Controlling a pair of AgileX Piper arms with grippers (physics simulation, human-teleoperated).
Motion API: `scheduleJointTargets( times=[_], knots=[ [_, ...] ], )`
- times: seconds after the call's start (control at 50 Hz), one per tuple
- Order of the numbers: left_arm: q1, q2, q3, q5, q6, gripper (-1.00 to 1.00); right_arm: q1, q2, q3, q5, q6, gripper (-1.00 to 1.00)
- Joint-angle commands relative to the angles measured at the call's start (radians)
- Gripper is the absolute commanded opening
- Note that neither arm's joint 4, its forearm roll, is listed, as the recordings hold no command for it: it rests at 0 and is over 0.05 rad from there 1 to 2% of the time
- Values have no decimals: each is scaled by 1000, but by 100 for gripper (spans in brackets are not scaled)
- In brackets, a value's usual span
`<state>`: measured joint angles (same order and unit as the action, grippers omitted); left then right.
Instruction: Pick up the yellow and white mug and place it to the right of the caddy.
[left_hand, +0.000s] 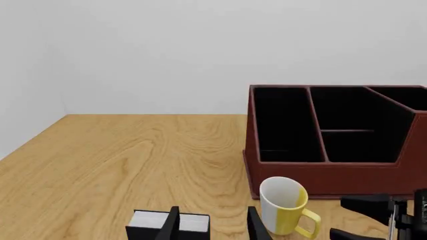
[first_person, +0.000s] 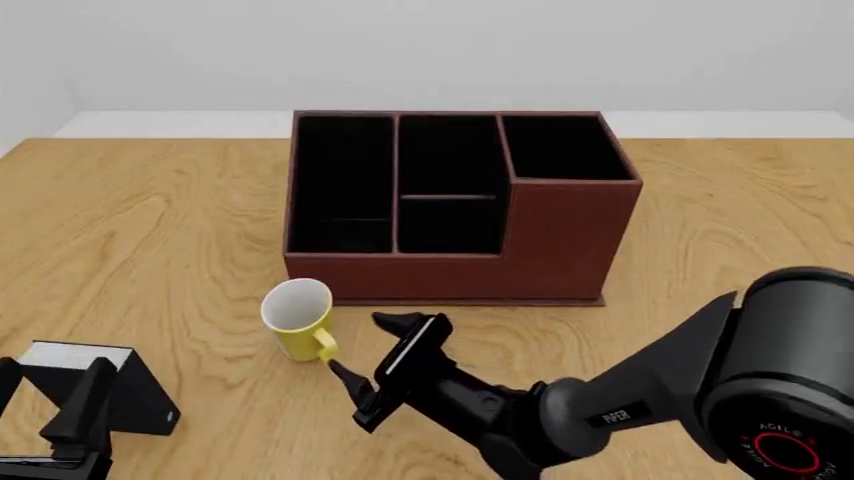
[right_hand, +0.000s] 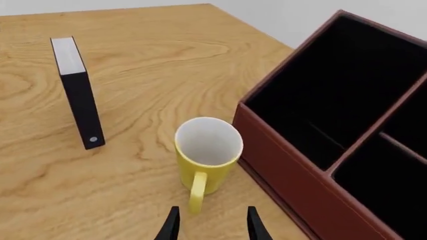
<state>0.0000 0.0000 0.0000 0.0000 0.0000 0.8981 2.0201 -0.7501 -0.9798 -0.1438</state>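
Right end effector (first_person: 367, 370) open, empty

- My right gripper (right_hand: 210, 225) hangs open, its fingertips just short of the mug's (right_hand: 208, 152) handle.
- Mug stands upright just beside the caddy (right_hand: 333, 150).
- Black box (right_hand: 78, 90) sits apart.

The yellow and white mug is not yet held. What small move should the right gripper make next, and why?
Probably a short advance toward the yellow and white mug. The right gripper is open and close to the mug's handle, which points at it, but the fingers have not reached it. The mug stands upright on the table, in front of the caddy.
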Motion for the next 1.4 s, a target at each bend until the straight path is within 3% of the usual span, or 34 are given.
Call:
scheduleJointTargets(
  times=[0.02, 0.86, 1.24, 1.26, 1.4],
  knots=[
    [0, 0, 0, 0, 0, 100, 11, 65, -74, 19, 8, 100],
    [0, 0, 0, 0, 0, 100, 27, 180, -204, 57, 25, 100],
    [0, 0, 0, 0, 0, 100, 24, 185, -204, 46, 23, 100],
    [0, 0, 0, 0, 0, 100, 23, 182, -202, 45, 22, -100],
    [0, 0, 0, 0, 0, 100, 22, 168, -189, 42, 19, -100]
  ],
)
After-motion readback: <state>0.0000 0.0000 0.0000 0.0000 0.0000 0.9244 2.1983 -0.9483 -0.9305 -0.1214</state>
